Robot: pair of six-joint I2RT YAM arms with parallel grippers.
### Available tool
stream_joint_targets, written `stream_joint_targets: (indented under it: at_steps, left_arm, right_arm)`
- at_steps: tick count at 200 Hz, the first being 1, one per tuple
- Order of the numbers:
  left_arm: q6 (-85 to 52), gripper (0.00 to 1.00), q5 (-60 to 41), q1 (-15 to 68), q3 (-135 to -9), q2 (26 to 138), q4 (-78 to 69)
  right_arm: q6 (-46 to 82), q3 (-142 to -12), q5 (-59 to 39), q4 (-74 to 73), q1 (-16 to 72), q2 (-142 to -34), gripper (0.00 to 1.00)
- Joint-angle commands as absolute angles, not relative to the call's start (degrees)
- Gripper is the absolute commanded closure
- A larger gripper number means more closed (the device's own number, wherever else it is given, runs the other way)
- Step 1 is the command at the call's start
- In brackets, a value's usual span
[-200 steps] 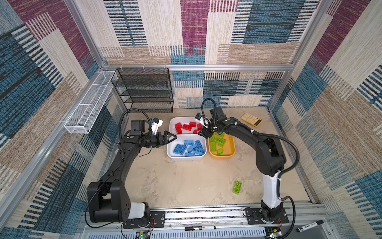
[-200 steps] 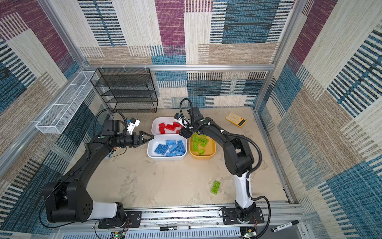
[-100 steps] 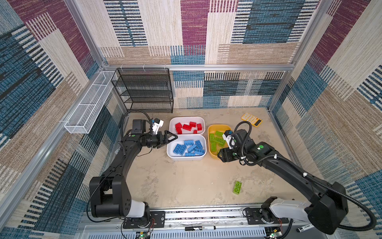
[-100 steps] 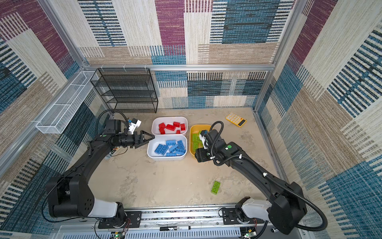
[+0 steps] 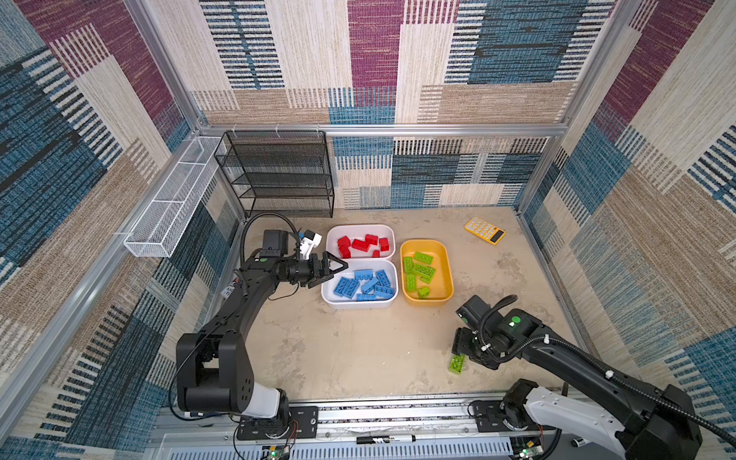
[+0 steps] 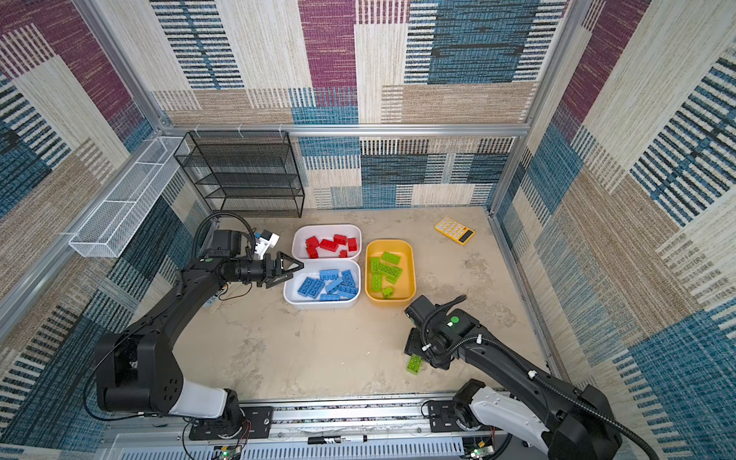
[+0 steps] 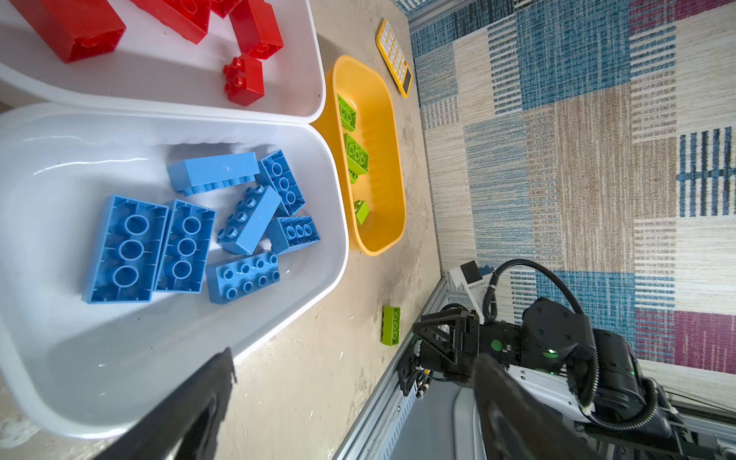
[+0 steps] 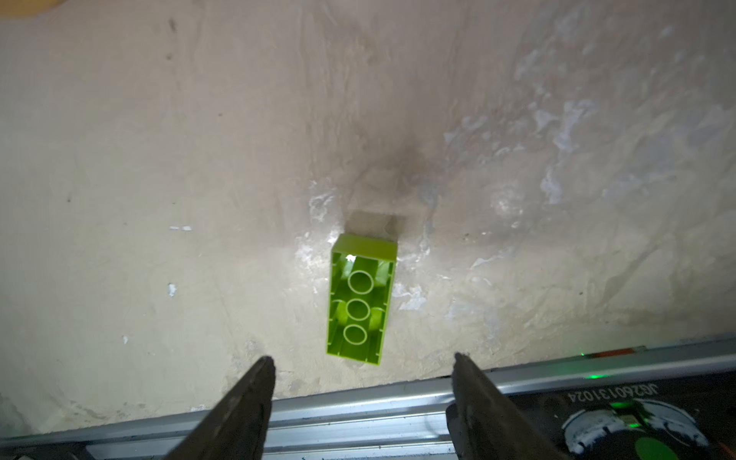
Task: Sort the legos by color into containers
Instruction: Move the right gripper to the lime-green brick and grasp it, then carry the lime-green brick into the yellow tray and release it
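One lime green lego [image 8: 360,302] lies upside down on the floor near the front rail, also seen in both top views [image 5: 457,363] [image 6: 414,363]. My right gripper [image 8: 361,358] hovers just over it, open, with nothing between its fingers. My left gripper [image 5: 336,271] stands open and empty at the left edge of the white tub [image 5: 358,304] that holds the blue legos [image 5: 364,284]. Behind it a second white tub [image 5: 360,229] holds red legos [image 5: 360,245]. A yellow-orange tub [image 5: 446,275] to the right holds green legos [image 5: 420,271].
A black mesh rack [image 5: 278,175] stands at the back left, and a white wire basket [image 5: 171,207] hangs on the left wall. A yellow calculator [image 5: 484,230] lies at the back right. A metal rail [image 5: 398,402] with a marker [image 5: 384,439] runs along the front.
My right arm has swung away from the tubs to the front right and come down over the loose green lego, its jaws a little wider. The left arm has barely moved.
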State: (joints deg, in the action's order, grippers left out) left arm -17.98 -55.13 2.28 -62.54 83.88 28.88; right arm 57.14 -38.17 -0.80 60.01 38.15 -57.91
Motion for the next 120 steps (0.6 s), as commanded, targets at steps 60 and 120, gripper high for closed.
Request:
stream_joint_targets:
  at_steps: [60, 120]
  left_arm:
    - [-18.91, 0.05, -56.65, 2.46, -56.87, 78.11, 28.92]
    - [-15.92, 0.05, -56.52, 2.46, -57.21, 77.98, 32.03]
  right_arm:
    - [60.55, -31.45, -3.16, 46.79, 39.05, -62.22, 0.43]
    - [61.88, -32.54, -0.70, 49.37, 42.47, -65.70, 0.66]
